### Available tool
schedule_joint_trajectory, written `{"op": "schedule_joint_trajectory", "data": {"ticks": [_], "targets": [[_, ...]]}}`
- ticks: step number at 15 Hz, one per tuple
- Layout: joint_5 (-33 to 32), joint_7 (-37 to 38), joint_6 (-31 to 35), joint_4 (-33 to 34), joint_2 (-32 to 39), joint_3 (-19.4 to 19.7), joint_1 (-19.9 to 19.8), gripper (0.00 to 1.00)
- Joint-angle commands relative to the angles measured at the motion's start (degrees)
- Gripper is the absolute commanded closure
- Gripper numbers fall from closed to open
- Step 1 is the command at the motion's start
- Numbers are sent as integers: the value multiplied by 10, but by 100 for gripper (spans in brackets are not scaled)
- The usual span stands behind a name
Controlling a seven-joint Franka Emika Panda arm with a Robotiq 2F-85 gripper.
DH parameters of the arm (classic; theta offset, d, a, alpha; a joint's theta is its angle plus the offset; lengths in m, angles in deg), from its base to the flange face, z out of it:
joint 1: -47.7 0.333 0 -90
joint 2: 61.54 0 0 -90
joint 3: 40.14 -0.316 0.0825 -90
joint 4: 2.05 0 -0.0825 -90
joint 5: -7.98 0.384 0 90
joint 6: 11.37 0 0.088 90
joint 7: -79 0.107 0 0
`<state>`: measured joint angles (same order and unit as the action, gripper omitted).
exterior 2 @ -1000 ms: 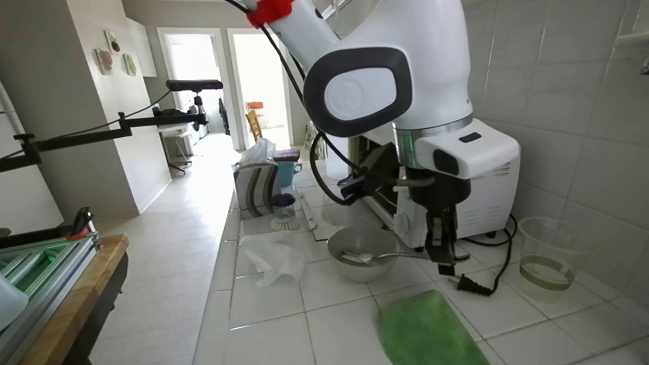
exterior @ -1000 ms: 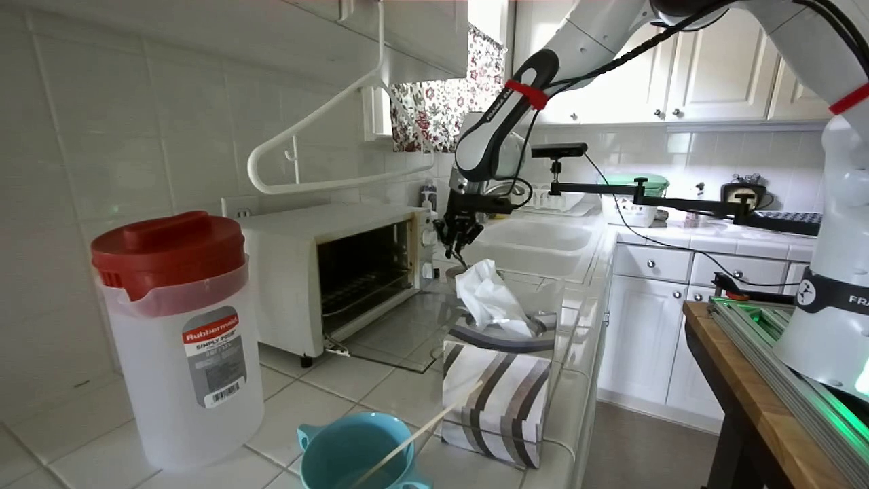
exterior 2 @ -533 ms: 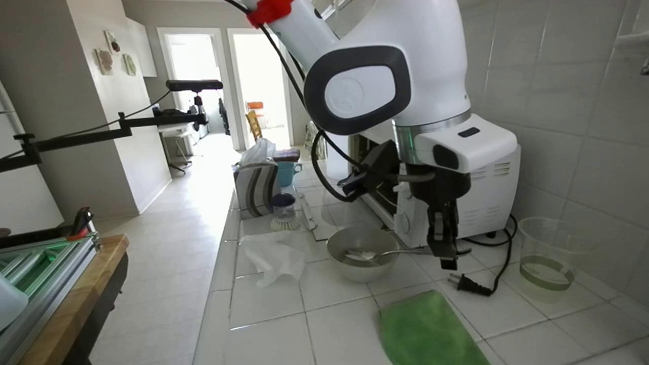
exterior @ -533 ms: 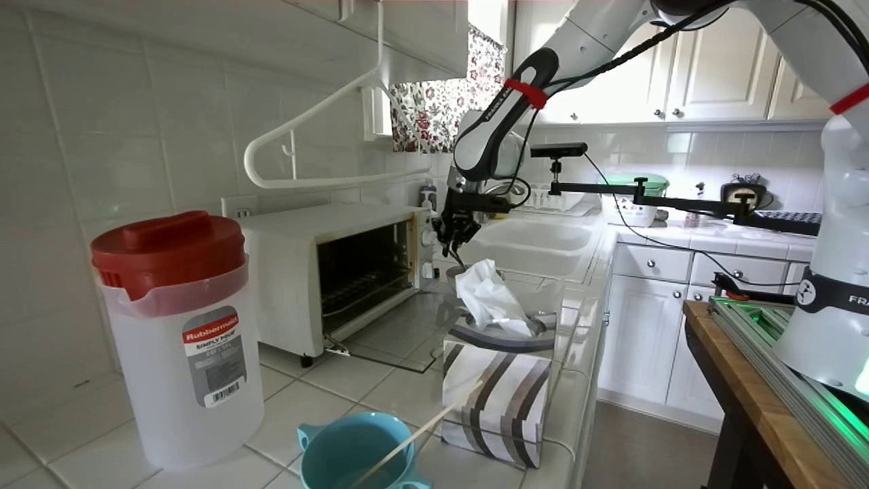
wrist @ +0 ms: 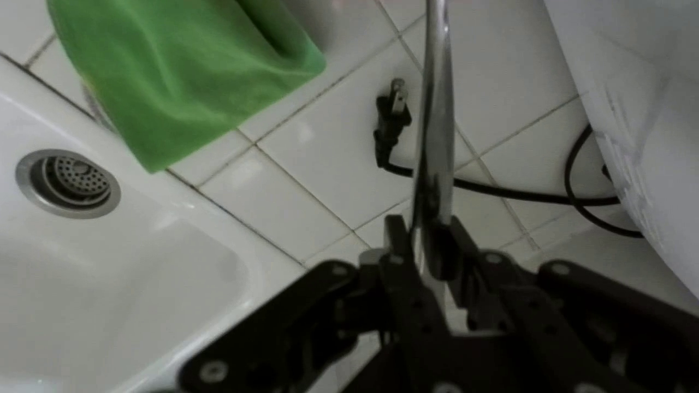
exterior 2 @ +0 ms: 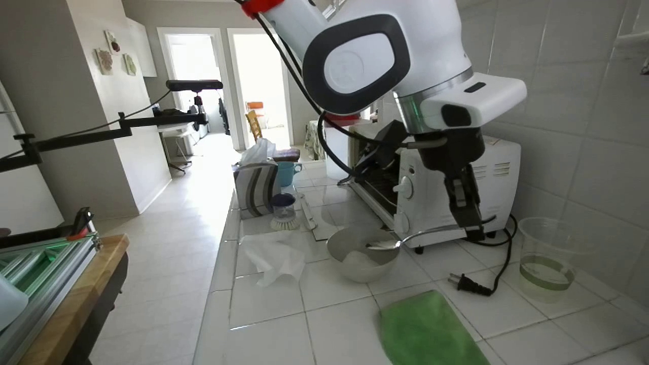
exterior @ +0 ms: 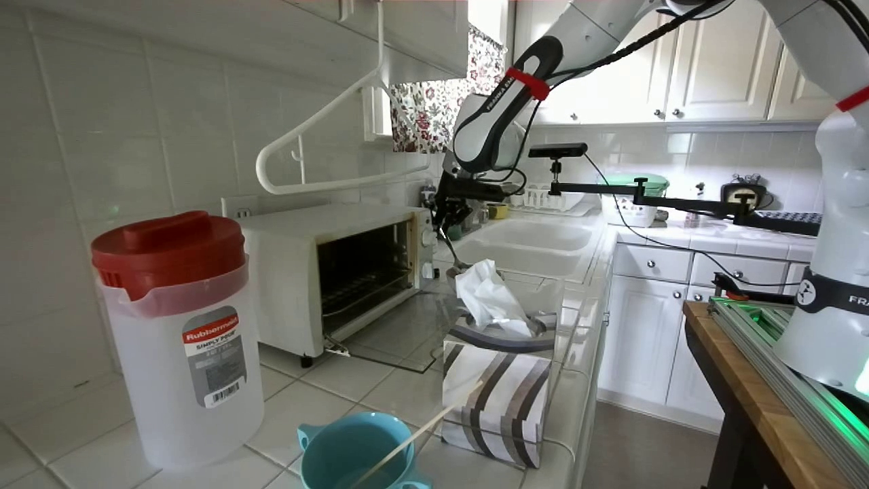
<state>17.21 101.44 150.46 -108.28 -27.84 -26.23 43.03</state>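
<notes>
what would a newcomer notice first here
Probably the white robot arm over the white tiled counter, its black end effector shut on a shiny metal spoon, its head at a pale grey round bowl. Then perhaps the bright green cloth near that bowl, and the red-lidded translucent plastic pitcher, large in the left foreground of an exterior view.

Since prev. obs., your gripper [exterior 2: 474, 228] has risen & tilted. Held spoon [wrist: 437, 120] raised w/ it, now steeper.
</notes>
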Motion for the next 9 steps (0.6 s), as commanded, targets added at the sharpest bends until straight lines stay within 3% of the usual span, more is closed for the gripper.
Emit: {"op": "schedule_joint_trajectory", "data": {"ticks": [1,9], "targets": [[-31,9,41,-30,-12,29,34,95],[-71,4,136,-85,-20,104,125,95]]}}
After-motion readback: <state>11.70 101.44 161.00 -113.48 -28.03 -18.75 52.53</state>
